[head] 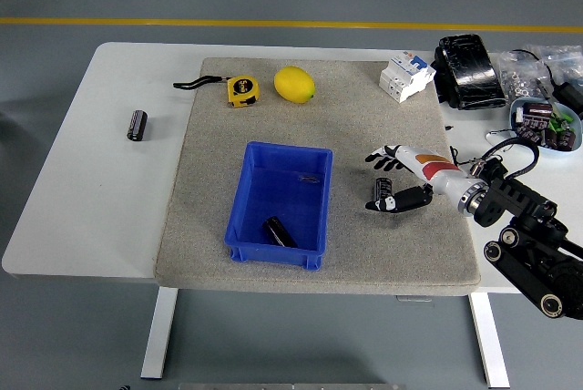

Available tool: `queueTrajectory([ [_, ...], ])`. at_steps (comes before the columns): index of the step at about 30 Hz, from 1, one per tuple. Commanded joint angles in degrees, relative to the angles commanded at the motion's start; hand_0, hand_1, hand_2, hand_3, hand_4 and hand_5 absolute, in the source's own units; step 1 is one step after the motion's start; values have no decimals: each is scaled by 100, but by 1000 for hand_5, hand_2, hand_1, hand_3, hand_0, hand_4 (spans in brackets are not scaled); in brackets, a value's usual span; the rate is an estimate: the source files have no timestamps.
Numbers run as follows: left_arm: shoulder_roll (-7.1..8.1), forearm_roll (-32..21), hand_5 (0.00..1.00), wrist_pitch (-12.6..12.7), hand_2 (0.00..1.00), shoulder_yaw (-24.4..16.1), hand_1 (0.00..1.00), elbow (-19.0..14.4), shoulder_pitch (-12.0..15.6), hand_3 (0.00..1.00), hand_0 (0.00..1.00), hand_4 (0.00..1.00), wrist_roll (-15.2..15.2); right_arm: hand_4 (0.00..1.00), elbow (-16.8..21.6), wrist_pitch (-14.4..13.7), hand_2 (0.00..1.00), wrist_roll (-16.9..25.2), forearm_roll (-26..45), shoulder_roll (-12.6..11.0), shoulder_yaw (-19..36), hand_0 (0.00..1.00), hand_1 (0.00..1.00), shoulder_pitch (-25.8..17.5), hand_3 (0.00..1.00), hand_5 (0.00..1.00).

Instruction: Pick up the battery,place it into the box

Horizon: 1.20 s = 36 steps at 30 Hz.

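- Battery on far left (137,125): lies alone on the bare white surface (82,199), off the mat, well apart from everything. Untouched.
- Mat (209,217), top edge: yellow tape measure (242,90) and lemon (294,84), not part of the job.
- Blue box (278,200), mid-mat: one dark battery inside (279,231), lying near the front wall. So one looks done.
- Battery just right of the box, on the mat, lying on its side.
- Right hand (393,180) is at that battery, thumb below and fingers (383,155) above it, spread, bracketing it. Grasp not closed as far as I can tell; battery looks to be sitting on the mat.
- Far right clutter: breaker (405,76), black pack (468,71), parts tray (547,124).
- Left arm not in pic.
- Judgement: 1 in, this one at the reach/grasp stage; lift + drop in box left to do, plus maybe the far-left one.
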Motion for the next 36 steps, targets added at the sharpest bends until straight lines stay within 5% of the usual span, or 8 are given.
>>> queueTrajectory([
  [5, 0, 19, 843, -6, 677, -6, 632, 0, -1, 778, 680, 744, 14, 998, -165, -78, 584, -4, 112, 18, -94, 570, 571, -37, 674, 329],
  [6, 0, 16, 843, -7, 677, -1, 631, 0, -1, 778, 682, 743, 15, 948, -186, -81, 477, -9, 116, 18, -103, 472, 471, -43, 514, 288],
  [11, 0, 29, 843, -8, 677, -10, 631, 0, 12, 778, 682, 743, 26, 948, -283, -178, 477, -13, 100, 17, -151, 472, 471, -60, 514, 288],
  [12, 0, 31, 843, -9, 678, -6, 632, 0, 16, 778, 679, 743, 29, 924, -297, -194, 426, -21, 102, 20, -151, 382, 404, -64, 461, 270],
  [24, 0, -1, 848, -22, 675, 63, 629, 0, 18, 777, 680, 742, 34, 915, -305, -269, 413, -1, 154, 19, -95, 286, 371, -71, 440, 276],
  [36, 19, 38, 849, -36, 672, 50, 629, 0, 6, 777, 681, 741, 42, 905, 133, -218, 419, 8, 128, -82, 46, 282, 373, 82, 444, 260],
])
